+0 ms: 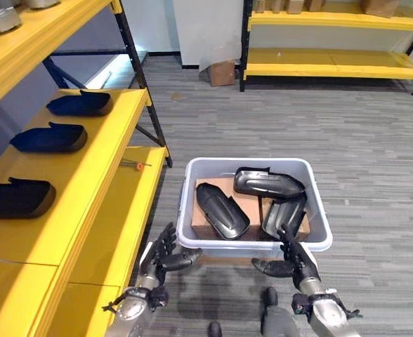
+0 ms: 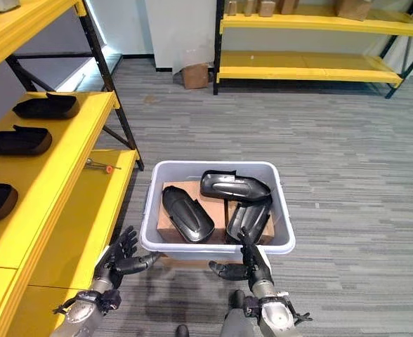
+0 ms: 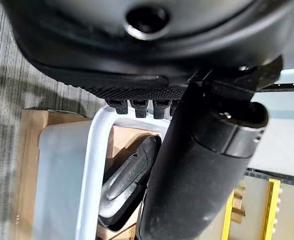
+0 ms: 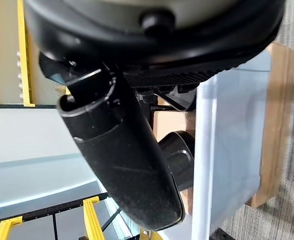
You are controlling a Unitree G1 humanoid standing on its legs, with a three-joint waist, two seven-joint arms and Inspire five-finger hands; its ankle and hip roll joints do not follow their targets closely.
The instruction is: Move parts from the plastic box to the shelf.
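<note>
Fingers (image 1: 166,242) of both hands spread open beside the plastic box (image 1: 319,200) rim.

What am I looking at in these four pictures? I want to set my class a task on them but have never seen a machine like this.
This is a two-legged robot with two arms, seen through its own cameras. Two pictures come from cameras in its head, looking down; the other two come from cameras on its wrists, very close to each hand.

On a cardboard box in front of it stands a grey plastic box holding three dark moulded parts. On the robot's left is a yellow shelf where three similar parts already lie in a row.

The left robot hand and the right robot hand are both at the near edge of the box, with fingers spread and open. Neither holds anything. A small cardboard box stands further back by a second yellow shelf.
</note>
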